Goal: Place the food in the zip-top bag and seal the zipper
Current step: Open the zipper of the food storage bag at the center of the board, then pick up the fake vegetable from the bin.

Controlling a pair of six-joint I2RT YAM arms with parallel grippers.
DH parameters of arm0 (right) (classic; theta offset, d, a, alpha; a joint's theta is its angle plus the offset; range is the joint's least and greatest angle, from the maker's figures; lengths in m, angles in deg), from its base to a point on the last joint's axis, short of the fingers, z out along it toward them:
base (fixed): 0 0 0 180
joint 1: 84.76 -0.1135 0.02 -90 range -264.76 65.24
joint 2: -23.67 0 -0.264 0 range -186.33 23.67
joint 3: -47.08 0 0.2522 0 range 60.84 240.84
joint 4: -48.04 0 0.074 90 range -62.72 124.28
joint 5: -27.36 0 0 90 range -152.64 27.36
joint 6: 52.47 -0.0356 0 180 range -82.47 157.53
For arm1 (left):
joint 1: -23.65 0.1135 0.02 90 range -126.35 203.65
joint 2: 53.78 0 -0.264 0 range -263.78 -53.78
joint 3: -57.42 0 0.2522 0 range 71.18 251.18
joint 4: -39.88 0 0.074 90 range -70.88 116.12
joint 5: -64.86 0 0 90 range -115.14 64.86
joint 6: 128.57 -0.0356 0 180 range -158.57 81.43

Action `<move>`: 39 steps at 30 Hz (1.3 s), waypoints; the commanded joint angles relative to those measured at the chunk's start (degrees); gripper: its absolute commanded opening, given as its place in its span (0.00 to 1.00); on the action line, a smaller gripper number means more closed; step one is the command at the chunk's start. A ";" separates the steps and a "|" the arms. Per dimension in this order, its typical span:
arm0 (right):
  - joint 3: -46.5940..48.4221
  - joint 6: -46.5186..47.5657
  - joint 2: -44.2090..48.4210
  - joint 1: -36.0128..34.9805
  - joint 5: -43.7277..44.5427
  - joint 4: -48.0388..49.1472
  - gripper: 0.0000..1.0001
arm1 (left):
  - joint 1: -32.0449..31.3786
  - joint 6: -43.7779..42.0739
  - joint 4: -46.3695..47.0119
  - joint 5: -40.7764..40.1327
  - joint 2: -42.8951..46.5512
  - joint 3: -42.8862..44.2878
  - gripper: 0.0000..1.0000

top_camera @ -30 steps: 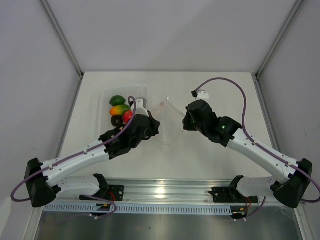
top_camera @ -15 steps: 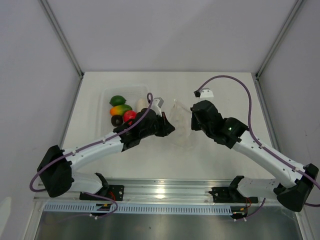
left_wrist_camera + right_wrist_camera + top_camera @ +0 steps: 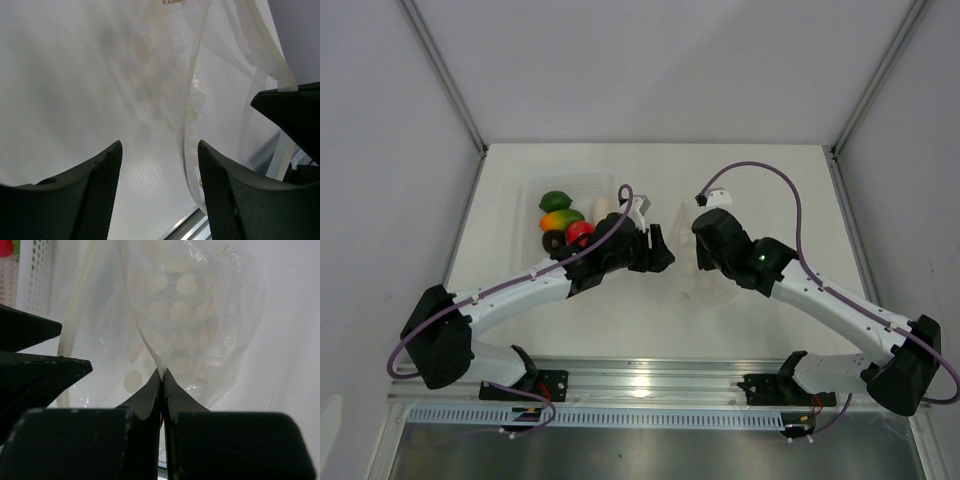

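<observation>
Pinched shut, the right gripper (image 3: 161, 371) has a fold of the zip-top bag (image 3: 200, 315) between its fingers, holding that edge up over the table (image 3: 770, 180) between the two arms. The left gripper (image 3: 160, 150) stands with jaws apart just beside the bag, gripping nothing. Off to the left, the white tray (image 3: 582, 188) holds the food: green fruit (image 3: 555, 200), mango (image 3: 559, 219), radish (image 3: 602, 208), red piece (image 3: 580, 232), dark brown piece (image 3: 553, 240).

The food is sitting clustered at the table's ten o'clock: green fruit (image 3: 555, 199), mango (image 3: 560, 218), dark brown piece (image 3: 553, 240), red piece (image 3: 580, 232), white radish (image 3: 602, 209). At its three o'clock the zip-top bag (image 3: 682, 240), clear and crinkled, is gaping, its zipper (image 3: 272, 57) curving unsealed.
</observation>
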 commanded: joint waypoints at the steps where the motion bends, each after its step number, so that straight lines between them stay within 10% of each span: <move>1: -0.72 0.92 -0.14 0.21 1.48 2.31 0.00 | 0.83 -5.50 -3.10 -3.80 4.62 2.99 0.69; 10: -0.99 1.28 0.12 3.03 -3.09 3.02 0.00 | 12.25 -7.61 -14.54 -9.44 10.43 11.69 0.77; 19: -1.51 2.24 1.70 3.73 -6.86 3.02 0.00 | 27.36 -11.29 -25.07 -0.22 -5.35 25.73 0.77; 39: -3.89 5.58 1.53 7.42 -11.70 4.51 0.00 | 33.18 -12.81 -30.10 4.80 -30.96 39.21 0.73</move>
